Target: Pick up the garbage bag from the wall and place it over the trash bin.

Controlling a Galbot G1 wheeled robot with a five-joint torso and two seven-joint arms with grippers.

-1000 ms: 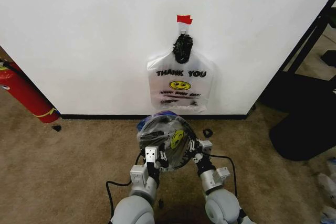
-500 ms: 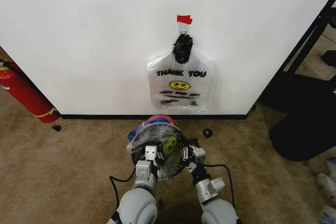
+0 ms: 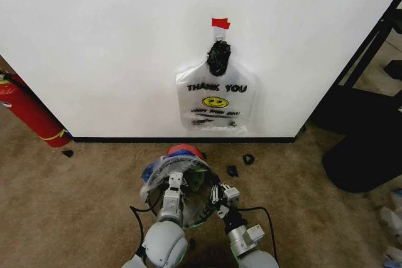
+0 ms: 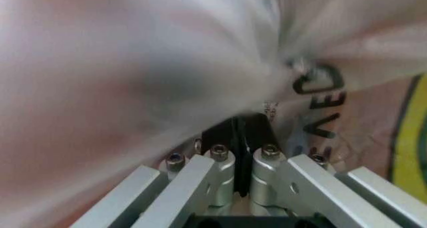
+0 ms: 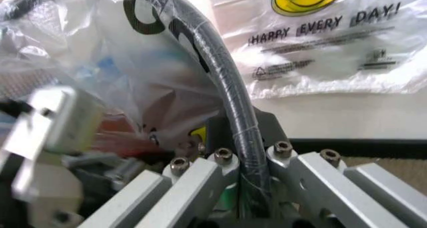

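I see both grippers at the trash bin, the right one clamped on the bin rim with the bag pinched in. Left gripper [image 3: 174, 182] closed on plastic; right gripper [image 3: 218, 193] closed on the rim and film. The garbage bag [image 3: 164, 170] is draped over the trash bin [image 3: 183, 152]. A second bag [image 3: 215, 100] hangs on the wall [image 3: 113, 42].

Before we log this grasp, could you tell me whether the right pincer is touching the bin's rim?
Touching. The right wrist view shows the right pincer closed on the bin rim, with bag film wrapped over it.
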